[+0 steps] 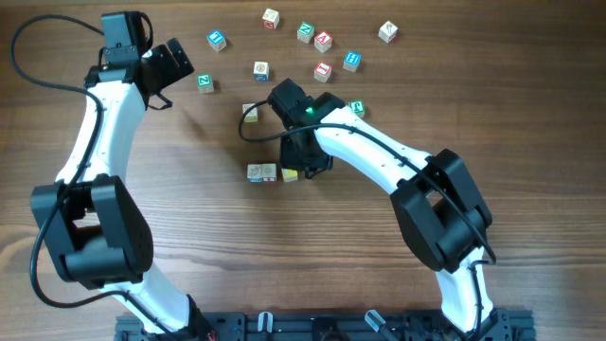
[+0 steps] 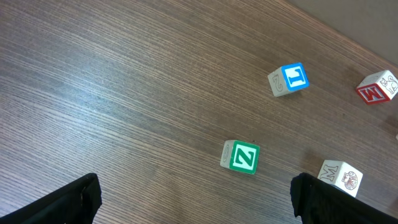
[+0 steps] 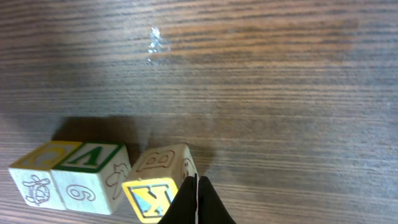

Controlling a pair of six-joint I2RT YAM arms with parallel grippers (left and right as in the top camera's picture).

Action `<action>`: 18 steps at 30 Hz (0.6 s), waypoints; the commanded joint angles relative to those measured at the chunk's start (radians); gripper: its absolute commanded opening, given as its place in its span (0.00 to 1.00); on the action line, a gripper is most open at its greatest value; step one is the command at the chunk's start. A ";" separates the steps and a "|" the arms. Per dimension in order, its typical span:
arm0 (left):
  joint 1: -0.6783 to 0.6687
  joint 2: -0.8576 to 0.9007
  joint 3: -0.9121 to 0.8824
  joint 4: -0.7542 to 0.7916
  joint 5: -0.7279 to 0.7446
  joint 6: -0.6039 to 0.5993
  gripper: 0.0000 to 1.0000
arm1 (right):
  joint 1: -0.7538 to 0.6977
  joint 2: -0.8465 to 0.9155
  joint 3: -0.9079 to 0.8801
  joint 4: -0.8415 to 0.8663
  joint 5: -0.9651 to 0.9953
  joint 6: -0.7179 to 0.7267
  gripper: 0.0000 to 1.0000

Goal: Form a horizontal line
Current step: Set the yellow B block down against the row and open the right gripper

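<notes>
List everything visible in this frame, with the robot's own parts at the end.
line of cubes: three, whitish, one with a yellow top, centre of the table; two touch, the third sits just beside them
loose cubes: about eleven, with blue, green, red and whitish faces, scattered across the far part of the table
table: one, brown wood grain, under everything
arms: two, white with black joints, one on each side
left end effector: one, black, open, above bare wood near a green Z cube
right end effector: one, black, shut, tip against the yellow-faced end cube of the line
</notes>
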 commanded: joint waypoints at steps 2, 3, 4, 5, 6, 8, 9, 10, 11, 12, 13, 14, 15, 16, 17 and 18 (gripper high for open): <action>-0.002 -0.002 0.003 0.003 0.002 0.005 1.00 | -0.002 0.008 -0.003 -0.053 0.025 0.021 0.04; -0.002 -0.002 0.003 0.003 0.002 0.005 1.00 | -0.001 0.008 -0.006 -0.065 0.025 0.022 0.04; -0.002 -0.002 0.003 0.003 0.002 0.005 1.00 | 0.002 0.008 -0.013 -0.064 0.017 0.026 0.04; -0.002 -0.002 0.003 0.003 0.002 0.005 1.00 | 0.004 0.008 -0.020 -0.060 0.009 0.027 0.04; -0.002 -0.002 0.003 0.003 0.002 0.005 1.00 | 0.005 0.008 -0.036 -0.051 -0.010 0.051 0.04; -0.002 -0.002 0.003 0.003 0.002 0.005 1.00 | 0.005 0.008 -0.060 -0.010 -0.082 0.050 0.04; -0.002 -0.002 0.003 0.003 0.002 0.005 1.00 | 0.005 0.008 -0.068 0.003 -0.116 0.051 0.04; -0.002 -0.002 0.003 0.003 0.002 0.005 1.00 | 0.005 0.008 -0.068 0.003 -0.127 0.050 0.04; -0.002 -0.002 0.003 0.003 0.002 0.005 1.00 | 0.005 0.008 -0.068 0.006 -0.127 0.050 0.04; -0.002 -0.002 0.003 0.003 0.002 0.005 1.00 | 0.005 0.008 -0.068 0.007 -0.128 0.050 0.04; -0.002 -0.002 0.003 0.003 0.002 0.005 1.00 | 0.005 0.008 -0.068 0.006 -0.127 0.050 0.04; -0.002 -0.002 0.003 0.003 0.002 0.005 1.00 | 0.005 0.008 -0.068 0.006 -0.128 0.050 0.04; -0.002 -0.002 0.003 0.003 0.002 0.005 1.00 | 0.005 0.008 -0.068 0.004 -0.130 0.043 0.05; -0.002 -0.002 0.003 0.003 0.002 0.005 1.00 | 0.005 0.008 -0.068 -0.005 -0.121 0.036 0.05; -0.002 -0.002 0.003 0.003 0.002 0.005 1.00 | 0.003 0.008 -0.068 -0.018 -0.088 0.036 0.05; -0.002 -0.002 0.003 0.003 0.002 0.005 1.00 | 0.003 0.008 -0.068 -0.029 -0.032 0.036 0.05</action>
